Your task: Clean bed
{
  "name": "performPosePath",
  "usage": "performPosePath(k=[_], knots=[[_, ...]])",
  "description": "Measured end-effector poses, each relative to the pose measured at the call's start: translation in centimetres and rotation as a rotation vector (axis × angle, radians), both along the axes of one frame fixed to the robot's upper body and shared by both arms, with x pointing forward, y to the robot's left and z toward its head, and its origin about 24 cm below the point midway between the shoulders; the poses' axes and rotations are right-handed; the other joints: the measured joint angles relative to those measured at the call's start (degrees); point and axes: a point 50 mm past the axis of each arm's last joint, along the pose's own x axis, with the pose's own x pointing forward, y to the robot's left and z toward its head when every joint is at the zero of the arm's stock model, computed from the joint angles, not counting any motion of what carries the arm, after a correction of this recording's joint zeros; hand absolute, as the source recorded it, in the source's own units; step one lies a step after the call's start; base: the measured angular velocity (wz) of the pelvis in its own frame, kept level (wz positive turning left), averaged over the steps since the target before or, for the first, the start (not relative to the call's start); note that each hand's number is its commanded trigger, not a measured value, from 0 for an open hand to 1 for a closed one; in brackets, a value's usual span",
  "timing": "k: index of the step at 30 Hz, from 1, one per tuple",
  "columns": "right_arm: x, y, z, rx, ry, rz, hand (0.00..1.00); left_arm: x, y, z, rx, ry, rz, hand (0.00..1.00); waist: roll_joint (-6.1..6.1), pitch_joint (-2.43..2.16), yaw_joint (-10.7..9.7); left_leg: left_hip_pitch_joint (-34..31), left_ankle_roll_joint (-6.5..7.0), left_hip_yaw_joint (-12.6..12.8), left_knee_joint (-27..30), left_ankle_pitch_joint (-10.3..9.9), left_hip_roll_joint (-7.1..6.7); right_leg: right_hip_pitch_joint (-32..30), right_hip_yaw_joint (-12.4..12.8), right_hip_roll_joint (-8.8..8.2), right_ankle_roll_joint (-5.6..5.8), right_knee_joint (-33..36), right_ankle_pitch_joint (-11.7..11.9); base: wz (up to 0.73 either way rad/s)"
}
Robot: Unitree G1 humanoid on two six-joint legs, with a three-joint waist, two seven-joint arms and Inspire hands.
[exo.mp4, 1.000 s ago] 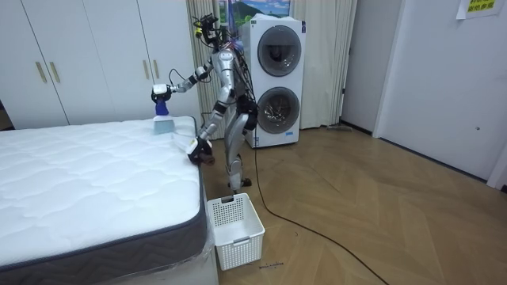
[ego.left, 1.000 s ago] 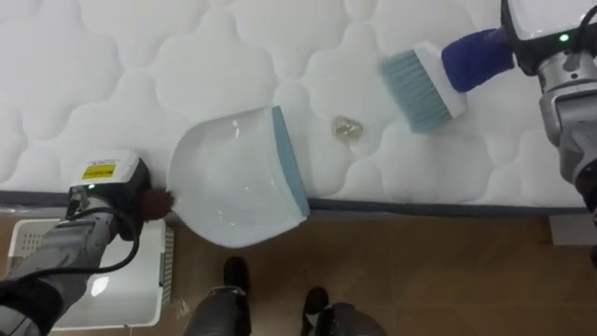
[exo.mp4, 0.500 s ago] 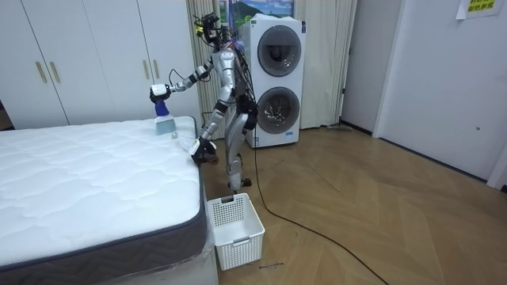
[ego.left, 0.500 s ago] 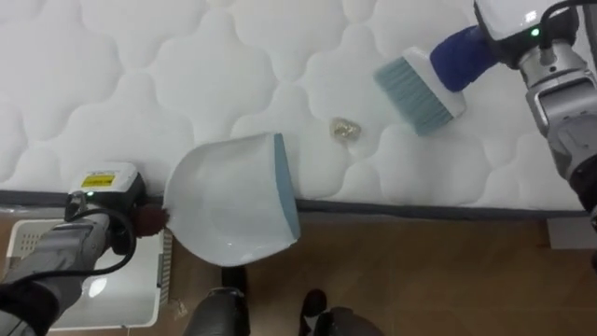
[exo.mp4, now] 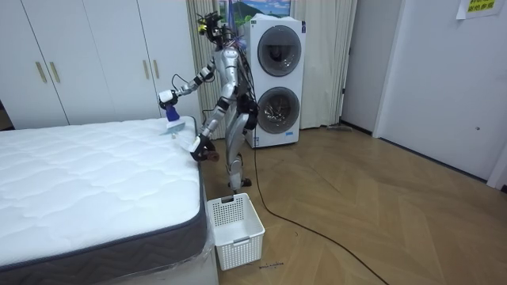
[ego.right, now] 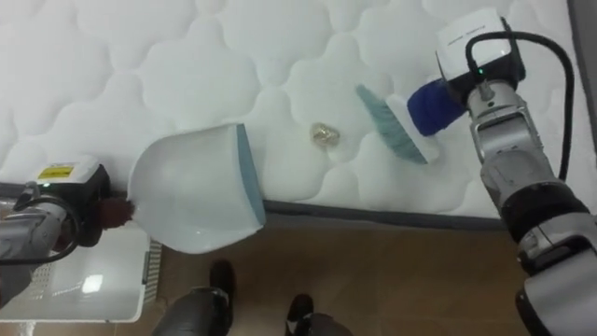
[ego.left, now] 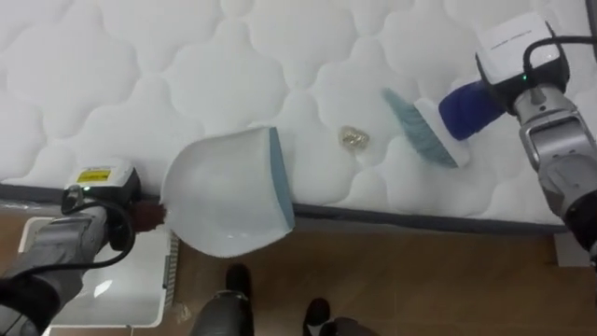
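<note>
A small crumpled scrap (ego.left: 354, 138) lies on the quilted white bed (ego.left: 140, 75), close to its near edge. It sits between the dustpan (ego.left: 229, 191) and the brush (ego.left: 424, 131) and touches neither.

The dustpan's long axis runs across the view. Its blue-grey lip points to the robot's right, toward the scrap, and its dark handle points left. The far part of the pan rests on the mattress, while the near part hangs out over the wooden floor (ego.left: 420, 280).

The brush lies on a slant. Its strip of pale blue bristles faces left and down toward the scrap, and its blue handle runs up and right. The bristle tips are at the mattress surface, but I cannot tell whether they touch it.

The left hand (ego.left: 101, 198) is at the bed's edge, its fingers clenched round the dustpan's handle. The right hand (ego.left: 522, 75) grasps the end of the brush's handle with its back to the camera.

In the eye views a white basket (ego.left: 112, 280) shows on the floor below the left hand. The room view places the robot standing at the bed's corner and leaning over it, with the basket beside its feet. Stacked washing machines (exo.mp4: 277, 79) stand behind it, and white wardrobe doors (exo.mp4: 79, 63) are at the room view's left.
</note>
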Motion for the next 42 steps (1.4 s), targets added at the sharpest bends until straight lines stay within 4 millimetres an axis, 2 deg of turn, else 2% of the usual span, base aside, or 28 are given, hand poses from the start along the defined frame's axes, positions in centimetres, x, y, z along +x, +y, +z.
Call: performPosePath(k=[4, 9, 15, 21, 24, 28, 32, 35, 42], knots=[[-0.3, 0.3, -0.7, 0.068, 0.038, -0.026, 1.00, 0.0, -0.4, -0.2, -0.008, 0.001, 0.003, 1.00, 0.61, -0.32, 0.63, -0.05, -0.26, -0.03, -0.34, 0.20, 0.00, -0.62, 0.07, 0.03, -0.18, 0.18, -0.01, 0.00], [-0.6, 0.7, -1.1, 0.122, 0.072, -0.049, 1.00, 0.1, -0.7, -0.4, -0.028, 0.002, 0.005, 1.00, 0.71, -0.30, 0.52, -0.26, -0.40, -0.28, -0.24, 0.29, 0.07, -0.14, -0.14, 0.23, -0.29, -0.11, -0.06, 0.02], [-1.5, 1.7, -2.6, 0.224, 0.123, -0.053, 1.00, -0.2, -0.6, -0.7, -0.033, 0.016, 0.020, 1.00, 1.10, -0.20, 0.63, 0.12, -0.54, -0.38, -0.52, 0.03, 0.19, 0.26, -0.12, 0.58, -0.24, -1.26, 0.06, -0.01], [-1.8, 2.9, -3.0, 0.310, 0.148, -0.038, 1.00, -0.2, -1.0, -1.0, -0.047, 0.019, 0.018, 1.00, 2.50, -0.28, 0.71, 0.42, -0.84, -0.23, -0.56, -0.11, 1.03, 1.16, -0.03, 1.44, -0.60, -2.36, 0.46, -0.04], [-2.1, 3.7, -3.7, 0.361, 0.181, -0.031, 1.00, -0.2, -1.6, -1.3, -0.063, 0.022, 0.013, 1.00, 3.10, -0.26, 0.76, 0.55, -1.05, 0.01, -0.87, 0.01, 1.11, 0.91, 0.28, 1.50, -0.73, -2.32, 0.51, -0.07], [-2.4, 5.4, -4.6, 0.452, 0.250, -0.009, 1.00, -0.6, -1.6, -2.1, -0.103, 0.048, 0.052, 1.00, 3.11, -0.28, 0.85, 0.70, -1.22, 1.24, -1.33, 0.15, 1.39, 0.20, 0.49, 1.30, -0.96, -2.00, 0.60, -0.13], [-3.0, 7.0, -5.3, 0.482, 0.326, 0.026, 1.00, -0.9, -1.4, -2.5, -0.112, 0.063, 0.074, 1.00, 3.11, -0.28, 0.66, 0.58, -1.38, 1.22, -1.30, 0.13, 1.47, 0.09, 0.26, 1.33, -1.14, -2.01, 0.48, -0.01], [-3.6, 8.9, -5.5, 0.514, 0.391, 0.082, 1.00, -1.0, -1.2, -2.6, -0.146, 0.088, 0.102, 1.00, 3.14, -0.29, 0.54, -0.76, -1.40, 1.12, -0.46, 0.13, 1.78, -0.78, 0.08, 1.53, -1.25, -1.99, 0.48, 0.00], [-3.9, 10.0, -5.2, 0.530, 0.449, 0.113, 1.00, -2.4, -0.1, -3.9, -0.239, 0.208, 0.228, 1.00, 3.17, -0.31, 0.68, -2.04, -1.48, 0.63, 1.16, -0.35, 2.11, -1.42, -0.01, 1.79, -1.24, -1.23, 0.46, 0.00]])
